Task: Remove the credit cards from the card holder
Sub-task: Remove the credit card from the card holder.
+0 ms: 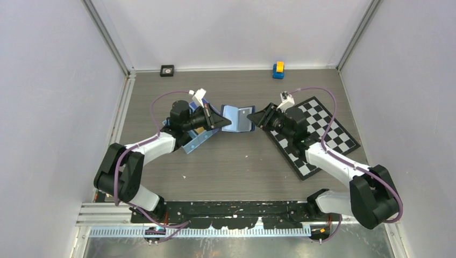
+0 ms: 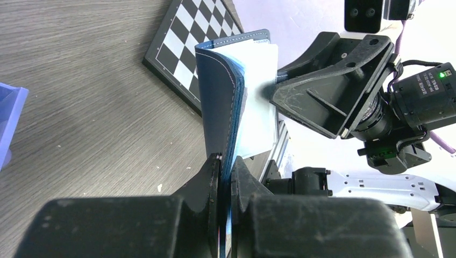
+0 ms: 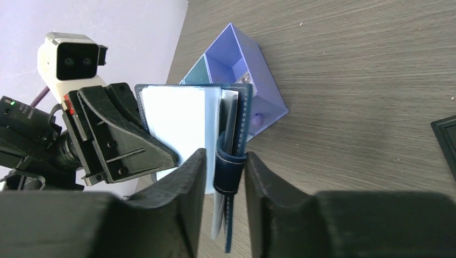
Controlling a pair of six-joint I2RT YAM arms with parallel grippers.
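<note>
Left claw (image 2: 225,161) is clamped tight on one cover of the card holder (image 2: 218,91), which is held up over mid-table. Right claw (image 3: 225,156) sits part-open astride the other flap; I cannot tell if it grips. It should probably pinch the pale cards (image 2: 261,91), not the cover, and pull straight out. Around lie the grey wood-grain table (image 1: 231,161), blue tray (image 1: 196,141), chessboard (image 1: 322,134) and pale walls (image 1: 54,80).

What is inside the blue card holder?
Pale blue sleeves show inside the open card holder. A grey credit card shows in the right side; any others in there would be hidden within those sleeves.
</note>
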